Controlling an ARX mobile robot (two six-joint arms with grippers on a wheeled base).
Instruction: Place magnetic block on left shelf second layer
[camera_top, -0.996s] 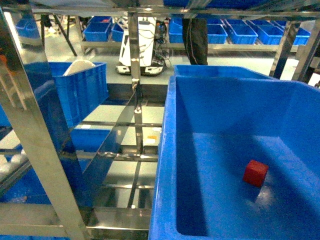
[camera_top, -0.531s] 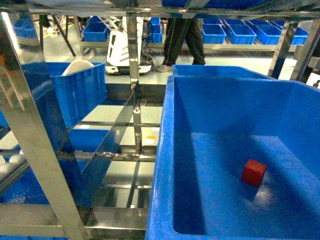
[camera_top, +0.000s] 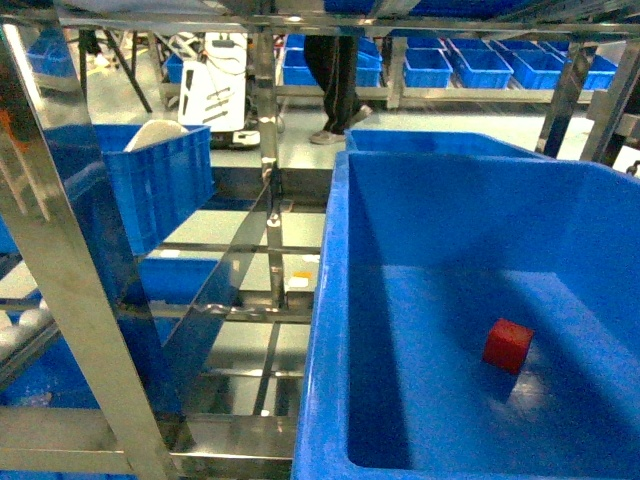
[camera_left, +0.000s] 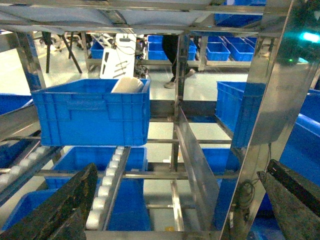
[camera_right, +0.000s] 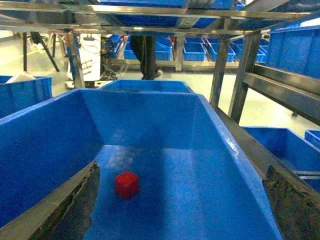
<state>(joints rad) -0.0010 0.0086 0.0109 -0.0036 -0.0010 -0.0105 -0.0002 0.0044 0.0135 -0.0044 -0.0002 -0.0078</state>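
The stainless-steel rack (camera_top: 70, 290) carries a large blue bin (camera_top: 330, 330) on the right. The magnetic block (camera_top: 507, 345) rests on that bin's floor, clear of its walls. Left pincer (camera_left: 170, 215) and right pincer (camera_right: 180, 210): fingers spread apart, gripping nothing.

Illumination is bright, even and overhead, with a cool blue cast. The steel uprights (camera_top: 60, 250) show strong specular glare and mirror-like blue reflections. The large blue bin (camera_top: 480, 300) carries a dark shadow along its left inner wall, and the red cube (camera_top: 508, 345) casts a pale reflection on the glossy floor. All views are slightly soft; the wrist views show blurred, dark fingers (camera_left: 60, 210) at the lower corners.
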